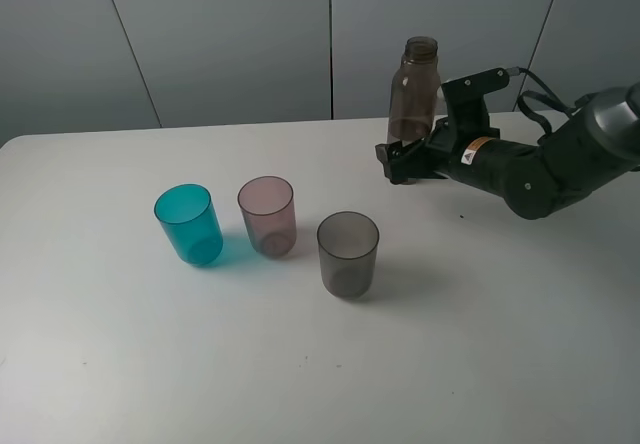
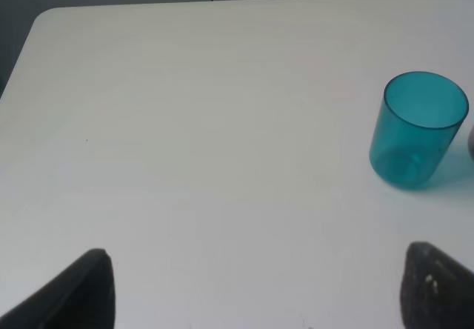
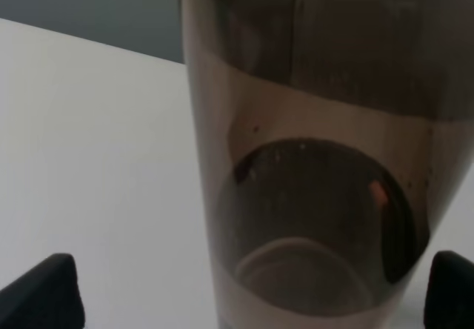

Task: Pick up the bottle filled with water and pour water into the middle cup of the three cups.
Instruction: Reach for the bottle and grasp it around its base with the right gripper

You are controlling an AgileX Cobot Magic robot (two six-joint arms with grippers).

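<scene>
The smoky-brown bottle (image 1: 414, 86) stands upright near the table's back edge, right of the cups, with water in its lower part (image 3: 318, 218). My right gripper (image 1: 405, 156) is open at its base; in the right wrist view the gripper (image 3: 248, 296) has a fingertip on each side of the bottle, with a gap on one side. The three cups stand in a row: teal-blue (image 1: 188, 224), the pinkish-mauve middle cup (image 1: 267, 215) and smoky grey (image 1: 348, 253). My left gripper (image 2: 263, 299) is open and empty over the table, with the teal cup (image 2: 421, 129) ahead of it.
The white table (image 1: 120, 344) has its rounded far-left corner (image 2: 44, 18) in the left wrist view. A grey panelled wall stands behind the table. The right arm (image 1: 540, 164) reaches in from the right edge.
</scene>
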